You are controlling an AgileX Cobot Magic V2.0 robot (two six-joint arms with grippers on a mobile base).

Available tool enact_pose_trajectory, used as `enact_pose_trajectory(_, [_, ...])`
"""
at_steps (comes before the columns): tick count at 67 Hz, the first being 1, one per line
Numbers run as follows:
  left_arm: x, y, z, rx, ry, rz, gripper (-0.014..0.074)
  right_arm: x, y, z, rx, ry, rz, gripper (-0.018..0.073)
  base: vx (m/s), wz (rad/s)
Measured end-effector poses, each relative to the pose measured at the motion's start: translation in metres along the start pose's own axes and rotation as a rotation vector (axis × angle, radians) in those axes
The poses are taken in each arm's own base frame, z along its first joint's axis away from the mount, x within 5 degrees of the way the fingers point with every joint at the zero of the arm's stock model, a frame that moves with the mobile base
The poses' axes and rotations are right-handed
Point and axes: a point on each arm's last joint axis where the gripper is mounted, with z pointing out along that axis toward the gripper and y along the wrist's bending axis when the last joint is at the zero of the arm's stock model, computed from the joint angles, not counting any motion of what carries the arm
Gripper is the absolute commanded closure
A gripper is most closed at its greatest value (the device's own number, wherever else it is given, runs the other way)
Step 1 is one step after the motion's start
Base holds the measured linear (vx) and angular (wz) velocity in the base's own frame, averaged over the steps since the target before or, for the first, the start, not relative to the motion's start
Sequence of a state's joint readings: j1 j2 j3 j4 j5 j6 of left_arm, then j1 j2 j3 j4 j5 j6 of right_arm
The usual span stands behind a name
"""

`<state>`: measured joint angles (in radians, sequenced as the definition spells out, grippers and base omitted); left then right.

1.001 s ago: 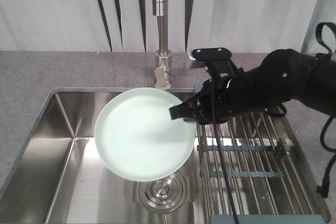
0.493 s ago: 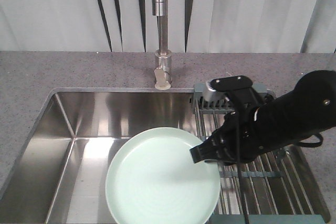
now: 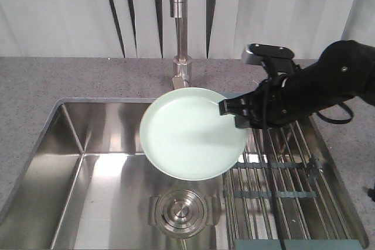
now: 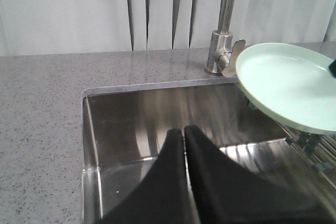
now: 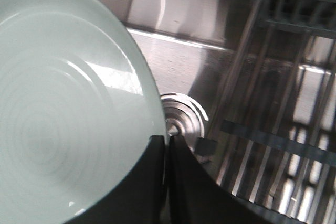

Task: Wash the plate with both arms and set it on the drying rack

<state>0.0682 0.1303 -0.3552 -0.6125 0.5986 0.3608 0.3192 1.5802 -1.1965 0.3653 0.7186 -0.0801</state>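
We are clamping our right end effector [image 3: 233,112] on the rim of the plate [image 3: 187,133], holding it tilted above the steel sink [image 3: 76,156], just in front of the tap [image 3: 180,57] and beside the drying rack [image 3: 281,174]; our left end effector [image 4: 184,135] is hanging pinched together and bare over the sink; the grey speckled bench [image 3: 58,77] is wrapping the sink; pale vertical blinds [image 3: 58,10] are hanging behind.

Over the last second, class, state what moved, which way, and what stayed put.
The right end effector kept hold of the plate by its rim and swung it: first down toward the camera, then up and back toward the faucet, its edge now seemingly over the rack. Faucet, rack and drain strainer stayed put.
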Motion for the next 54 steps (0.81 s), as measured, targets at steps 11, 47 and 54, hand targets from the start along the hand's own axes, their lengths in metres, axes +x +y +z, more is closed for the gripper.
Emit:
enact_pose_trajectory(11, [0.0,0.0,0.0,0.0,0.001,0.0,0.0603,0.013,-0.008,-0.032,0.046,0.071,-0.048,0.0561,0.0,0.0])
enact_pose_trajectory(47, [0.0,0.0,0.0,0.0,0.001,0.0,0.0603,0.034,0.009,-0.016,-0.237,0.04,0.105,0.0561,0.0,0.0])
enact_pose_trajectory(54, [0.0,0.0,0.0,0.0,0.001,0.0,0.0603,0.02,0.004,0.002,-0.219,0.012,0.112,0.0561,0.0,0.0])
